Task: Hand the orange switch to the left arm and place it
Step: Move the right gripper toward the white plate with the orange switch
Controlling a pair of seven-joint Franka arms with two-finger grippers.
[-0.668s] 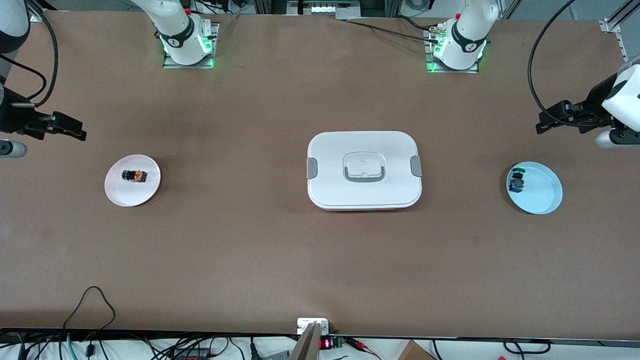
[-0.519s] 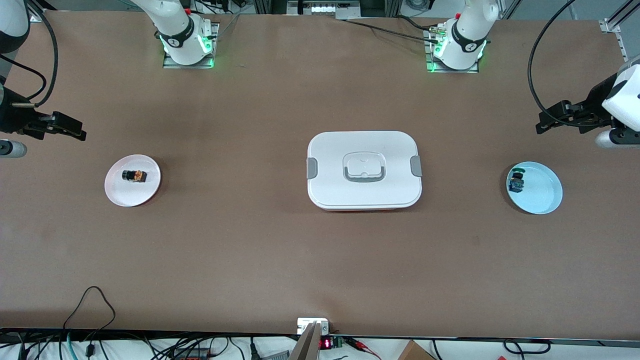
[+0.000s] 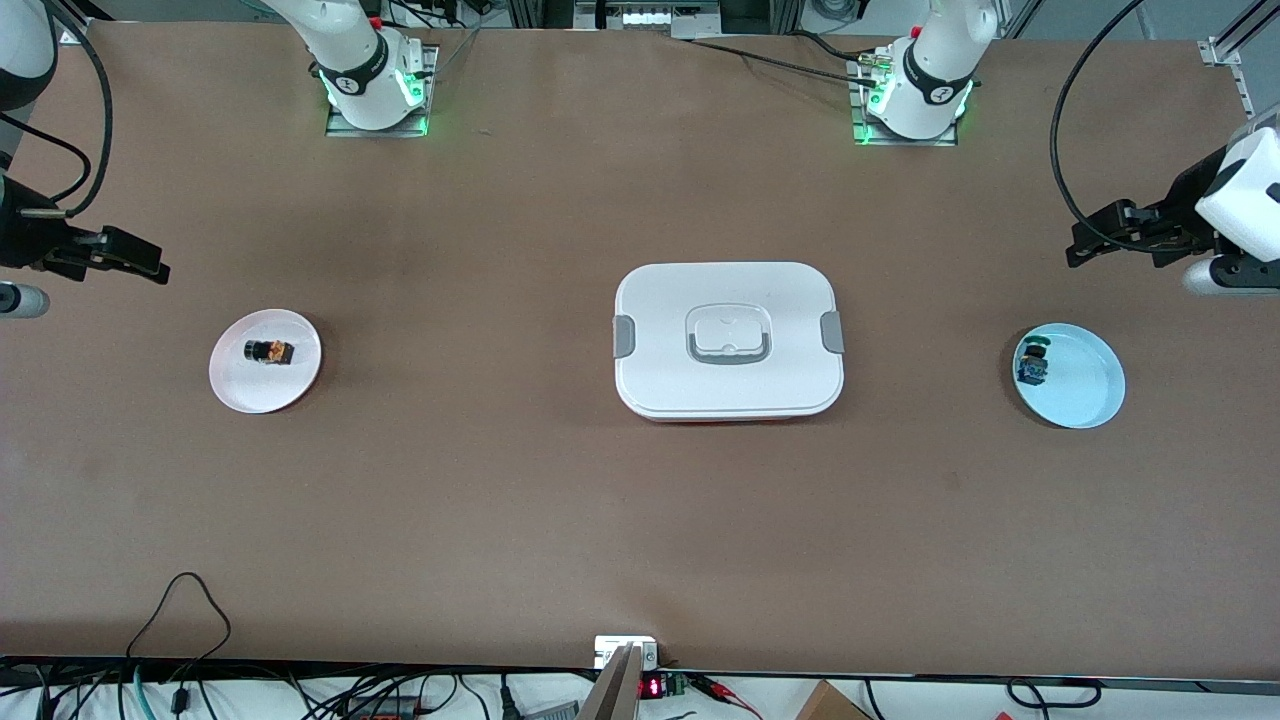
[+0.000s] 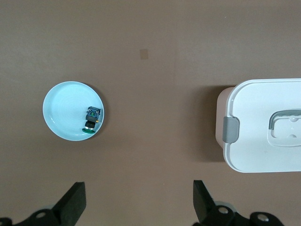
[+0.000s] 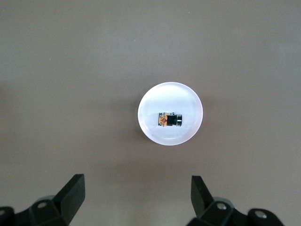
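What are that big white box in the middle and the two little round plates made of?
The box looks like smooth matte plastic: moulded rounded corners, grey side clips, a recessed handle. The pink plate and the pale blue plate have an even, faintly glossy surface; plastic or glazed ceramic, I can't tell which.

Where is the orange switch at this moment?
The orange switch lies on the pink plate toward the right arm's end of the table, well apart from the white box in the middle.
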